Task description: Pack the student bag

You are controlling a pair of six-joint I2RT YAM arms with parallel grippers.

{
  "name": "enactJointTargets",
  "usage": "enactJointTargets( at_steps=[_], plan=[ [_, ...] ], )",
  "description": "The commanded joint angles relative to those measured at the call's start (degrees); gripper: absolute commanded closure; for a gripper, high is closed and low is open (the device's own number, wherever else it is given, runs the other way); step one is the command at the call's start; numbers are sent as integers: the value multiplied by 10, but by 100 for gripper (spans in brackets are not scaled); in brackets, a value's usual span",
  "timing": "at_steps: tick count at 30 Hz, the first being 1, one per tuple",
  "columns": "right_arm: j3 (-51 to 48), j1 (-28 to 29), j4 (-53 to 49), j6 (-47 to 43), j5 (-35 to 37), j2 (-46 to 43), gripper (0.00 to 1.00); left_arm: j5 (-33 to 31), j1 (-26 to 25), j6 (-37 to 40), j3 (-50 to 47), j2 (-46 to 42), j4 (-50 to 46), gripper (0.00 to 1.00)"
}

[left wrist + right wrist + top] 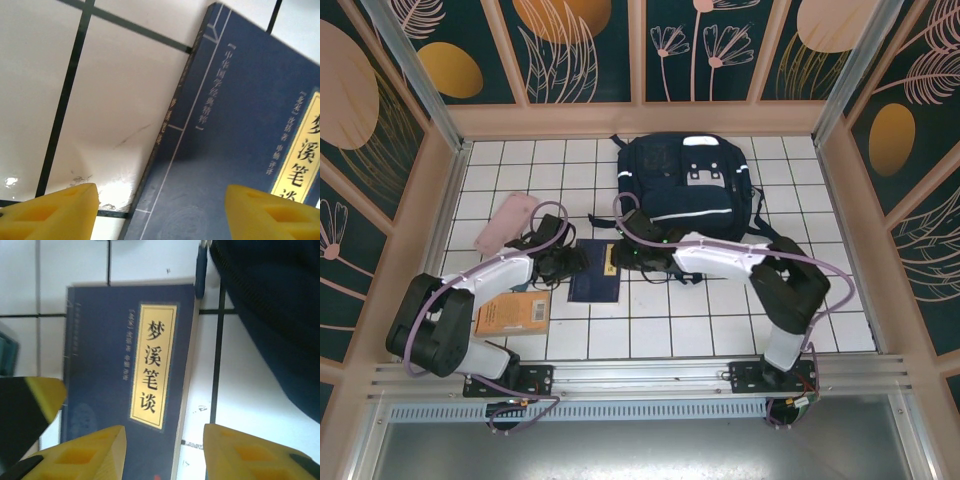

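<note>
Top external: student bag [685,190] lies at 12 o'clock; navy book [598,272] just off its 7 o'clock corner. Jaws of left gripper [160,210] and right gripper [165,450] apart, each straddling a long book edge, seemingly not yet pinching. Best to close both evenly, lift level.

White tiled floor [650,335]; dark floral wall panels [750,50], wooden frame [640,118].

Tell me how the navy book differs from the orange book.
The navy book is dark blue with a yellow title label; the orange book is orange. The navy book lies mid-table, the orange book nearer, beside the left arm. Both lie flat on the tiled table.
</note>
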Motion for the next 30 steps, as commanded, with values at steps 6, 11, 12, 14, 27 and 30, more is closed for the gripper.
enactJointTargets(
  at_steps=[6,11,12,14,27,30],
  plan=[
    [64,2,-32,-38,-16,80,62,40,5,18,-18,26,39,37],
    [77,2,-38,-36,-23,109,69,55,5,22,-22,31,49,43],
    [75,2,-35,-36,-24,110,70,57,5,23,-23,30,49,47],
    [69,1,-28,-34,-26,111,73,61,5,23,-26,26,51,51],
    [22,-13,8,-22,-73,120,77,190,5,38,-37,14,106,59],
    [7,-19,31,-21,-100,118,75,228,5,37,-23,2,122,59]
  ],
)
